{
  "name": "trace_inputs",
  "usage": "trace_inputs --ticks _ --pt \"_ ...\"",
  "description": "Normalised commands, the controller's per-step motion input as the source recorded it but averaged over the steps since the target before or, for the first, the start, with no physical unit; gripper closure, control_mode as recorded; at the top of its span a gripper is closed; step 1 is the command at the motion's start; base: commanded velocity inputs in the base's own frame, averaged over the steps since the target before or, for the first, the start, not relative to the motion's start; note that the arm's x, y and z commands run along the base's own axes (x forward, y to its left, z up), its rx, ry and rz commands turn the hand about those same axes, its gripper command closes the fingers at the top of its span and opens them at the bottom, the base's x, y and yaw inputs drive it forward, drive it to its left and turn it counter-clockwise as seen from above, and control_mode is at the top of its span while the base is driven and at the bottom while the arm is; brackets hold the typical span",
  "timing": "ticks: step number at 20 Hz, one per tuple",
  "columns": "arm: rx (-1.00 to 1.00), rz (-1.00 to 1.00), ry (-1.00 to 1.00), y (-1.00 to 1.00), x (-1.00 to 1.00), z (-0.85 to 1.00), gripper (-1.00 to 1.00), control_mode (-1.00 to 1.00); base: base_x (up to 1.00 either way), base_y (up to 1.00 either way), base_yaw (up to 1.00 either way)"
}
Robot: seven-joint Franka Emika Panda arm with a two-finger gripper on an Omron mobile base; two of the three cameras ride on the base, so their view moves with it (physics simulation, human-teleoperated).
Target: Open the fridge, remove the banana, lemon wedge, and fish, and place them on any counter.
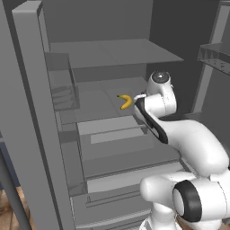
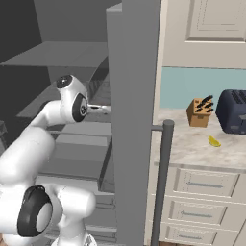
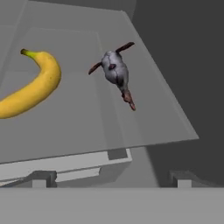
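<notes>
Reaching into open fridge (image 1: 40, 134) | claw (image 3: 111, 183) spread wide, empty | hand view: banana (image 3: 33, 85) and fish (image 3: 116, 72) apart on shelf (image 3: 87, 122) | right base view: lemon wedge (image 2: 214, 141) on counter (image 2: 192, 149)

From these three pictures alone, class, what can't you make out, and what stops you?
- Banana: its lower end is cut off by the hand view's left edge.
- Hand: in the left base view the arm covers it; in the right base view the fridge door does.
- Lemon wedge on the counter: too small for detail.
</notes>
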Motion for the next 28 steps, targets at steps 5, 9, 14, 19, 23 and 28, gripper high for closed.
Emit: trace_inputs --ticks 5,9,14,19,23,28 --pt "0.00 0.00 0.00 -0.01 0.58 -0.23 -1.00 -1.00 0.00 0.00 0.00" --pt "0.00 0.00 0.00 -0.11 0.33 -0.25 -1.00 -1.00 0.00 0.00 0.00" --pt "0.00 0.00 -0.04 -0.14 0.24 -0.18 -1.00 -1.00 0.00 0.00 0.00" --pt "0.00 0.00 -0.03 -0.13 0.35 0.00 -1.00 -1.00 0.00 0.00 0.00" --pt "0.00 0.00 -0.02 -0.12 0.43 0.00 -1.00 -1.00 0.00 0.00 0.00" --pt "0.00 0.00 0.00 -0.12 0.44 0.00 -1.00 -1.00 0.00 0.00 0.00"
